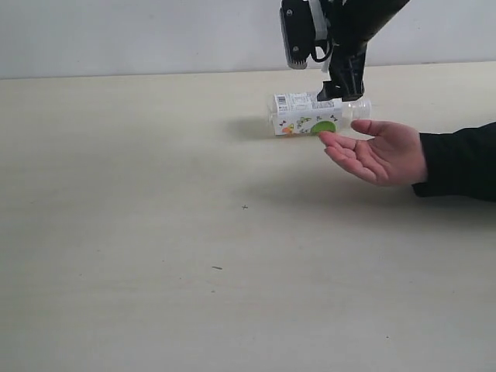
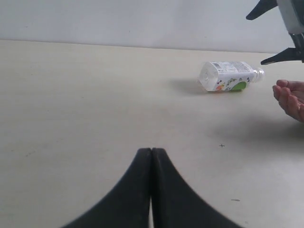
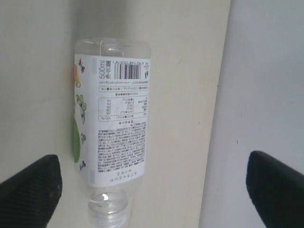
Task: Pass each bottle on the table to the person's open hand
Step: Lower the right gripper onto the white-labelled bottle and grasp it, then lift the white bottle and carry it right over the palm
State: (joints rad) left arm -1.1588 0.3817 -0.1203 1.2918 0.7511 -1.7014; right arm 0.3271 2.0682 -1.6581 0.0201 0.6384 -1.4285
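Where a grey wall [image 1: 116, 35] backs it, the cream table [image 1: 155, 232] bears a bottle [image 1: 298, 116].

Behind your workspace you have a plain wall [image 1: 116, 35], pale grey-white, bare and evenly lit. It meets the far edge of the surface [image 1: 139, 232] in a straight, nearly level line across the exterior view. The surface is wide, matte and cream-beige, and you can pick out a few small dark specks [image 1: 217, 268] on it. The light is soft and diffuse. A faint shadow [image 1: 325, 198] with blurred edges lies on the surface toward the right of the exterior view.
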